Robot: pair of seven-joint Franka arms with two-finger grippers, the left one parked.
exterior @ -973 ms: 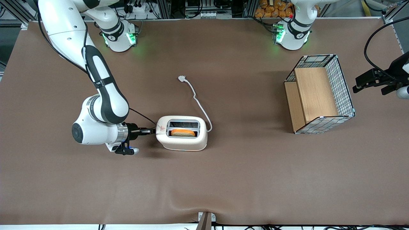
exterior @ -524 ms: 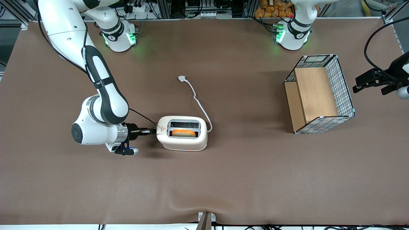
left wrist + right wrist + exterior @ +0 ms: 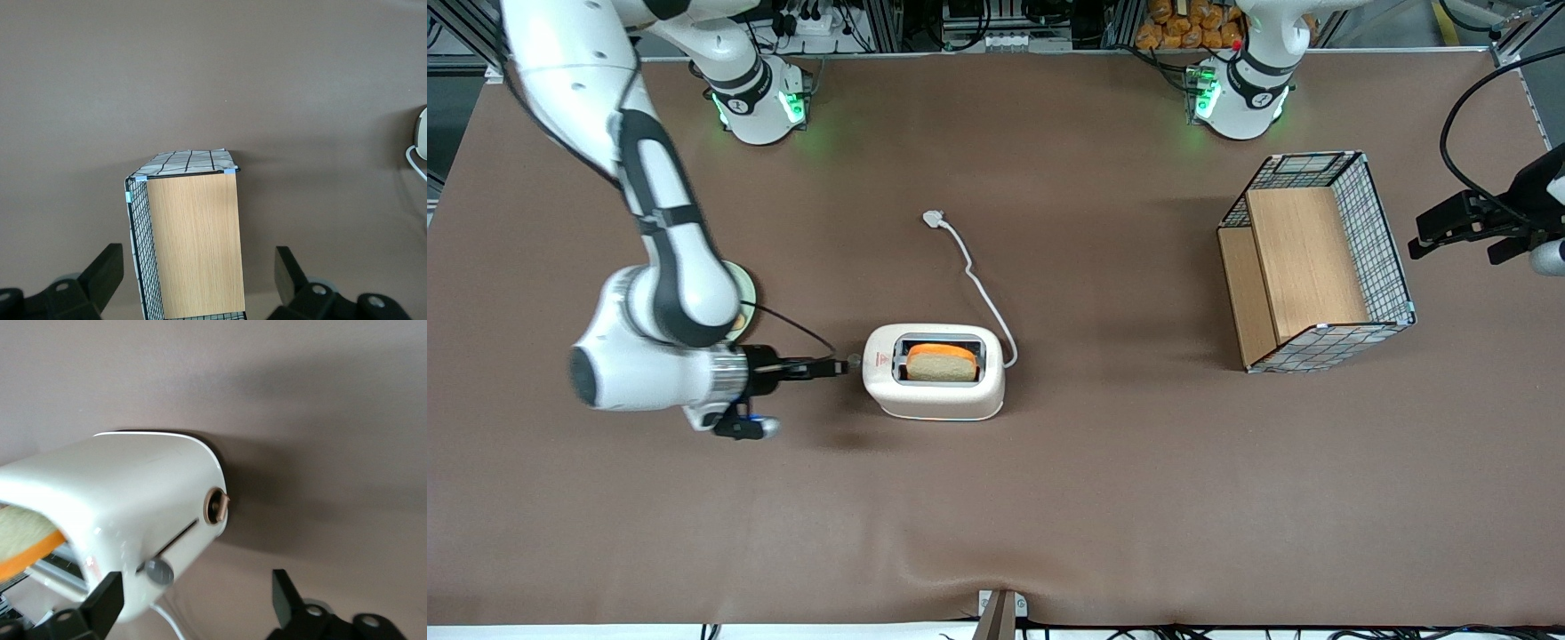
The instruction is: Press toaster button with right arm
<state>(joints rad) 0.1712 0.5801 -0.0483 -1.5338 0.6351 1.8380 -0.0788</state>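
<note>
The cream-white toaster (image 3: pixel 934 384) stands on the brown table with its red triangle mark (image 3: pixel 879 359) at the end facing my gripper. A slice of toast (image 3: pixel 942 363) stands raised in its slot. The small grey toaster button (image 3: pixel 855 360) sticks out of that short end. The right arm's gripper (image 3: pixel 838 364) tilts steeply down, pointing at the button, a small gap away from it. In the right wrist view the toaster (image 3: pixel 133 500), the toast (image 3: pixel 27 543) and the grey button (image 3: pixel 158 573) show close ahead of the gripper (image 3: pixel 195 590), whose fingers (image 3: pixel 105 603) stand wide apart with nothing between them.
The toaster's white cord runs farther from the front camera to a plug (image 3: pixel 932 218). A wire basket with wooden panels (image 3: pixel 1316 258) stands toward the parked arm's end of the table, also in the left wrist view (image 3: pixel 193 240). A round brownish dial (image 3: pixel 215 507) sits on the toaster's end.
The gripper has drawn back from the toaster's end, where its tip was against the button. The toast has risen higher in the slot.
</note>
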